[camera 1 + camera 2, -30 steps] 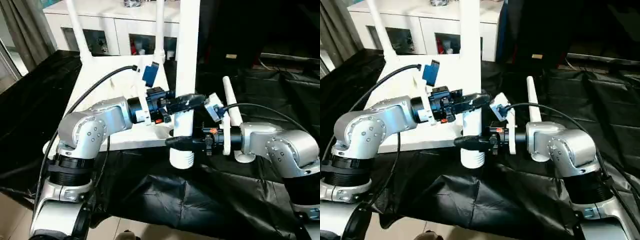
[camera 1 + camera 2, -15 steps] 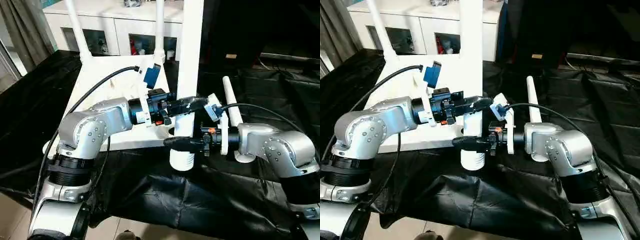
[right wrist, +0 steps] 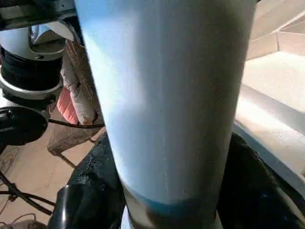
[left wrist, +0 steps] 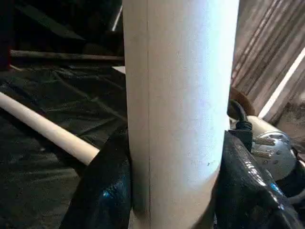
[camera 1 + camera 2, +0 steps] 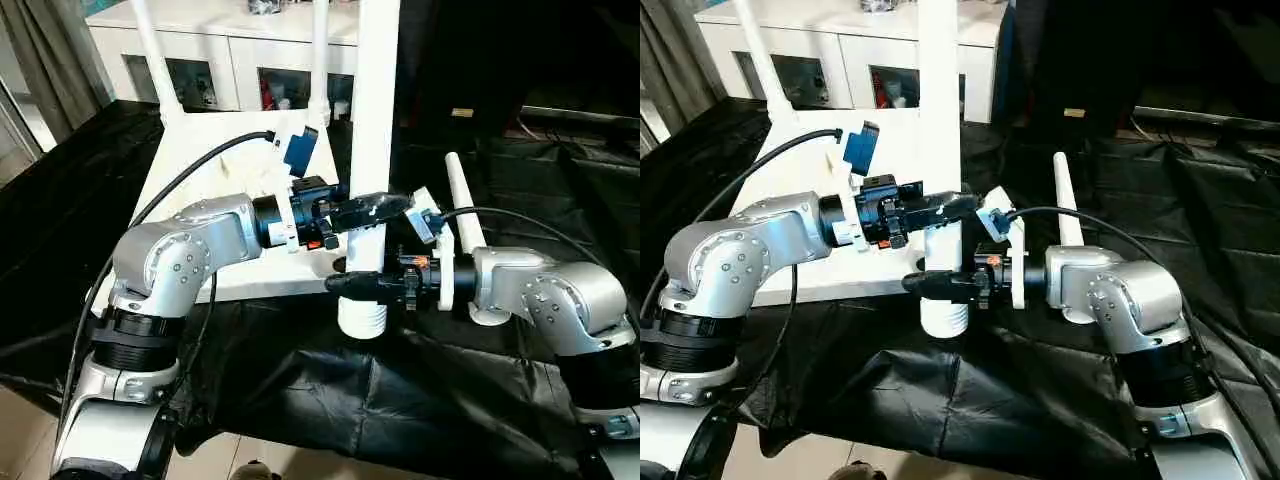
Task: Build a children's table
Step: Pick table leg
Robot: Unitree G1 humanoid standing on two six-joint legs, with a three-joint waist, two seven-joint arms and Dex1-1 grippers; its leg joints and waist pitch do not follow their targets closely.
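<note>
- A desk [image 5: 520,200] draped in crinkled black plastic sheeting carries the work; beyond its far edge stands a white cabinet with glass doors [image 5: 215,65], and grey curtains [image 5: 45,60] hang at the far left.
- The small white plastic children's table top [image 5: 215,190] lies upside down on the left half of the desk, its rimmed underside facing up.
- Two thin white legs [image 5: 150,55] stand up from its far corner sockets.
- A thick round white plastic table leg [image 5: 372,120] stands upright at the top's near right corner, its ribbed lower end [image 5: 945,318] just off the near edge of the top, over the black sheeting.
- The left pincer [image 5: 372,208] clamps this upright leg from the left, one black finger on each side.
- The right pincer [image 5: 932,284] grips the same leg lower down, from the right.
- Another loose white leg [image 5: 1068,215] lies on the sheeting behind the right arm, well apart from the top.
</note>
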